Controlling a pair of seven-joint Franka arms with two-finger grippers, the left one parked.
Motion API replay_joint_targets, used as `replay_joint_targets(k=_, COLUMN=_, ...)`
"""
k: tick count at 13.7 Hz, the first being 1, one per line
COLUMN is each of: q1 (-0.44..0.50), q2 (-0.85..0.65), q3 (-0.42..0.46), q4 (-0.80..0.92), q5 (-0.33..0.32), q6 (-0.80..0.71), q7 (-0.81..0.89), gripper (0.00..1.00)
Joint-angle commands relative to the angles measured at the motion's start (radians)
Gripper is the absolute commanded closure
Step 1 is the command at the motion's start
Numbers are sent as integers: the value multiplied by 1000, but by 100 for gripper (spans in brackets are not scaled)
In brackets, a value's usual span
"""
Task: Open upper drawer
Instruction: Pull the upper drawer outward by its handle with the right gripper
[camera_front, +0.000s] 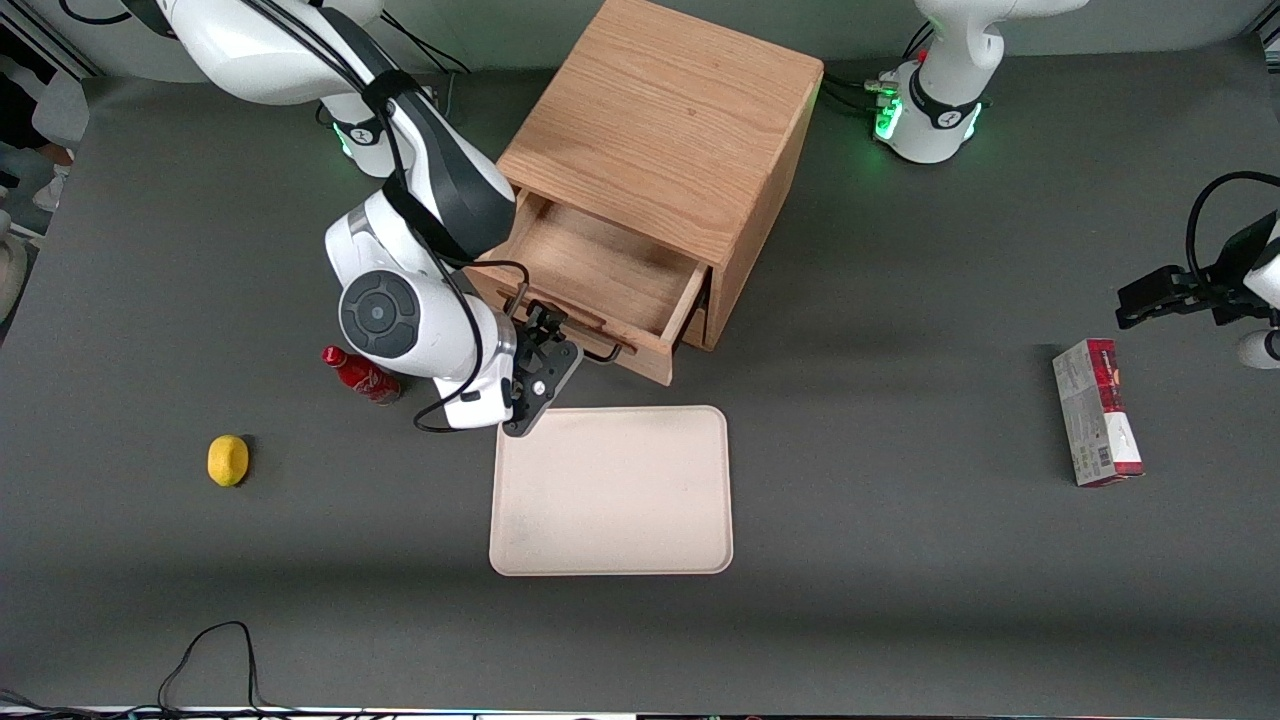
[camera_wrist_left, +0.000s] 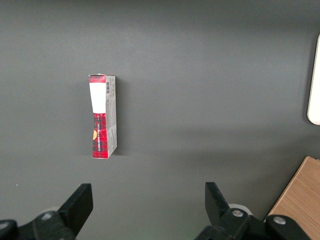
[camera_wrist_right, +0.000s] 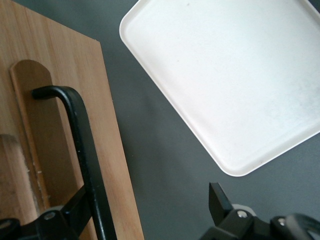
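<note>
Upper drawer (camera_front: 600, 285) drawn well out of the oak cabinet (camera_front: 665, 140), bare wood tray exposed, front panel facing the cream tray (camera_front: 612, 492) lying on the dark table (camera_front: 900, 560). Gripper (camera_front: 548, 352) at the drawer front, just above the near corner of the cream tray. In the right wrist view, black wire handle (camera_wrist_right: 80, 145) passing beside one finger (camera_wrist_right: 65, 212), the other finger (camera_wrist_right: 218, 200) well apart from it over the table: fingers spread, gripping nothing, handle lying between them or just beside the nearer one. Step in hand judged as the end of the pull; task apparently all but complete, given the depth of tray on show. Next move judged to call for pulling the drawer further open by its handle, fingers kept spread, without nudging the drawer back in. Lower drawer not clearly seen beneath the upper one. Red bottle (camera_front: 360, 375) and lemon (camera_front: 228, 460) toward the working arm's end of the table; red carton (camera_front: 1097, 412) toward the parked arm's end.
</note>
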Motion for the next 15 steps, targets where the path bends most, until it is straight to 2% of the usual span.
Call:
replay_joint_targets(k=1, q1=-10, q2=52, q3=3, q4=79, q5=-12, q6=-4, q7=-18, gripper=0)
replay_joint_targets(k=15, q1=-68, q2=120, q3=3, q4=179, q5=-16, q6=-4, q7=-16, gripper=0)
